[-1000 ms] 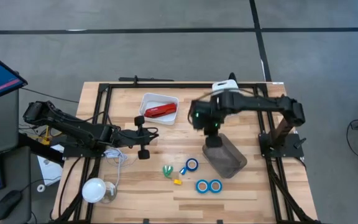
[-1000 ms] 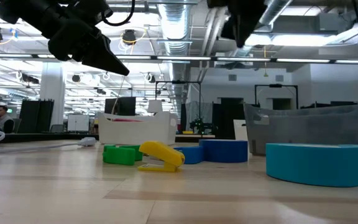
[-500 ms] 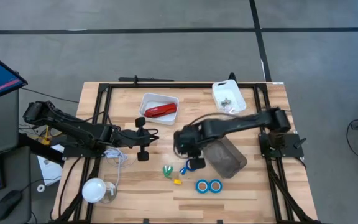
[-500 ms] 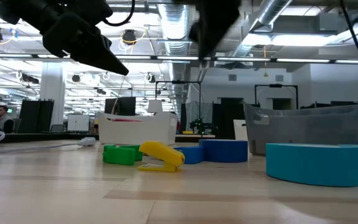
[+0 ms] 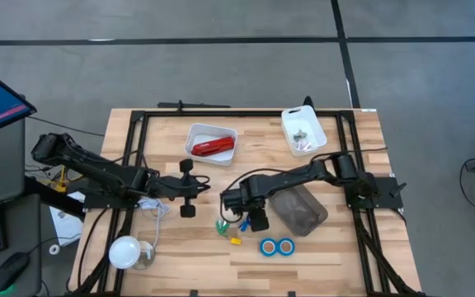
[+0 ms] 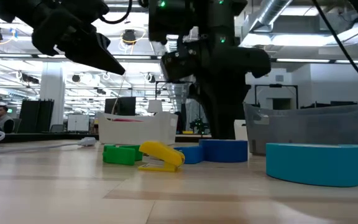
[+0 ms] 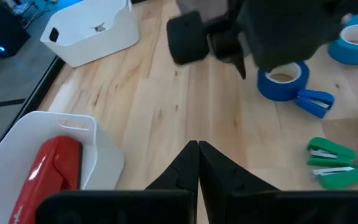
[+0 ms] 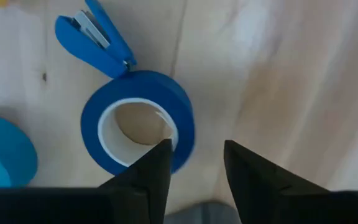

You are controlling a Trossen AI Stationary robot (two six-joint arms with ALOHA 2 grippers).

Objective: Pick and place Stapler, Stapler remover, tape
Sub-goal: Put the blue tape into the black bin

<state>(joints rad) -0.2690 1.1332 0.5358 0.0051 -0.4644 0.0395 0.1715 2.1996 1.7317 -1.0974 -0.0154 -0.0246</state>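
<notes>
My right gripper [image 8: 194, 149] points down, open, over a blue tape roll [image 8: 138, 127] that lies flat on the table. One finger [image 8: 157, 165] stands over the edge of the roll's hole and the other [image 8: 244, 168] outside its wall. Next to the roll lies a blue stapler remover [image 8: 95, 37]. Two more tape rolls [image 5: 277, 246] lie nearer the front edge. The red stapler [image 5: 213, 147] lies in a white bin [image 5: 195, 132]. My left gripper [image 7: 197, 146] hovers shut at the table's left, pointing toward the right arm. My right gripper's fingers straddle the wall of the tape roll [image 8: 182, 134] from above. I cannot tell whether they touch it. The roll lies flat on the table.
A grey tray [image 5: 298, 208] sits just right of the right gripper. A second white bin [image 5: 303, 130] stands at the far right. A green piece [image 5: 223, 225] and a yellow one [image 5: 236, 241] lie left of the roll. A white round object [image 5: 124, 252] and a cable lie near left.
My right gripper has swung from above the grey tray's far end toward the table's left and near edge. It has come down over the tape roll. The objects on the table have stayed where they were.
</notes>
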